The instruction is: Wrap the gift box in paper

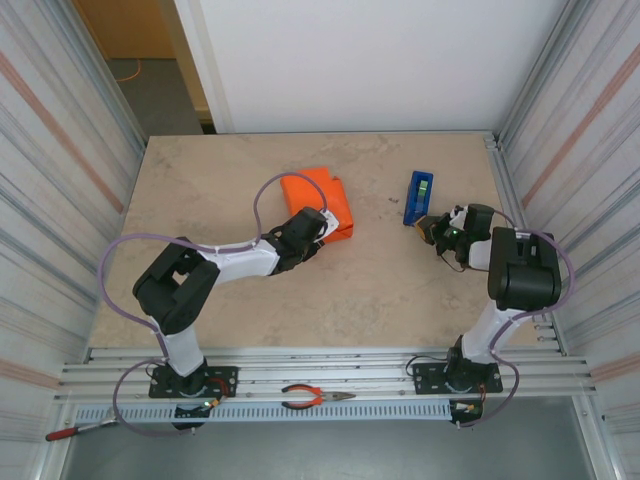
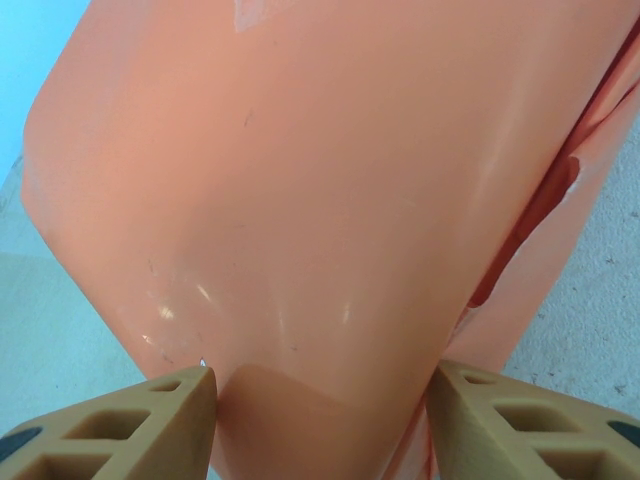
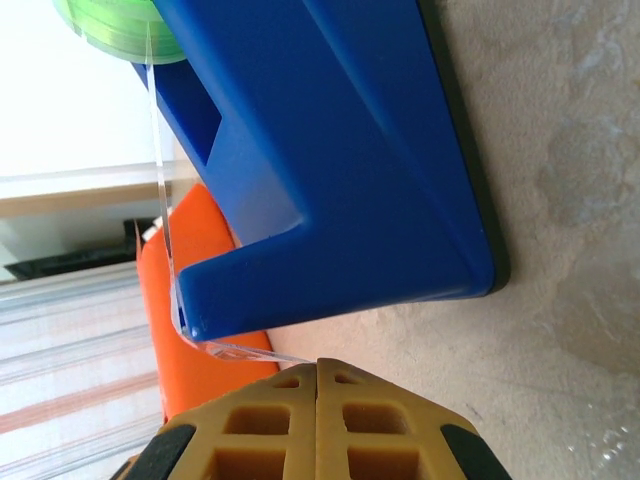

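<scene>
At the middle of the beige stone-look tabletop [image 1: 250,290], the small square gift box [image 1: 325,203] sits as a compact block, fully covered by the thin, bright orange paper [image 2: 320,200]. Your left gripper [image 2: 320,388] has its tan fingers spread across the covered block, touching the paper on both sides and pinning the fold. Near the box, on its right, your right gripper [image 3: 318,365] has its fingers pressed together on the free end of the clear tape strip [image 3: 240,352] at the blue plastic tape dispenser [image 3: 340,150]. The step looks like taping the wrap. Next you likely need to draw tape out, tear it at the cutter, and carry it to the seam.
</scene>
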